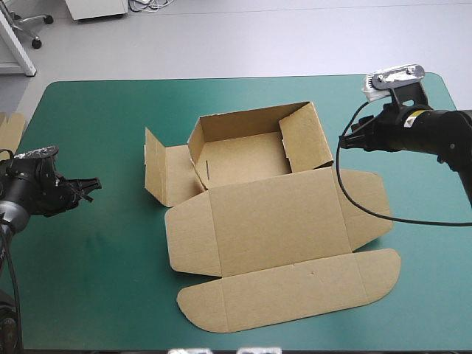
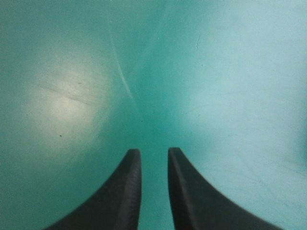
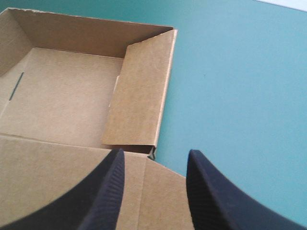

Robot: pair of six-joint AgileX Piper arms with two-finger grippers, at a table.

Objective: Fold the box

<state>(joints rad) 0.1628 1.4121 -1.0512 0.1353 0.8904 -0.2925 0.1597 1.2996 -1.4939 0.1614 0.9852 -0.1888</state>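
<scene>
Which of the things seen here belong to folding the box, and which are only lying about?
Belonging to the job: the box, the left gripper, the right gripper, both open.
Only lying about: the spare board at the left edge of the table.

No readable text, numbers or logos in any view. Nothing legible on the box (image 1: 258, 214). Only candidate is a small yellow label (image 1: 417, 115) on the right arm (image 1: 442, 133), and it's too small to read.
</scene>
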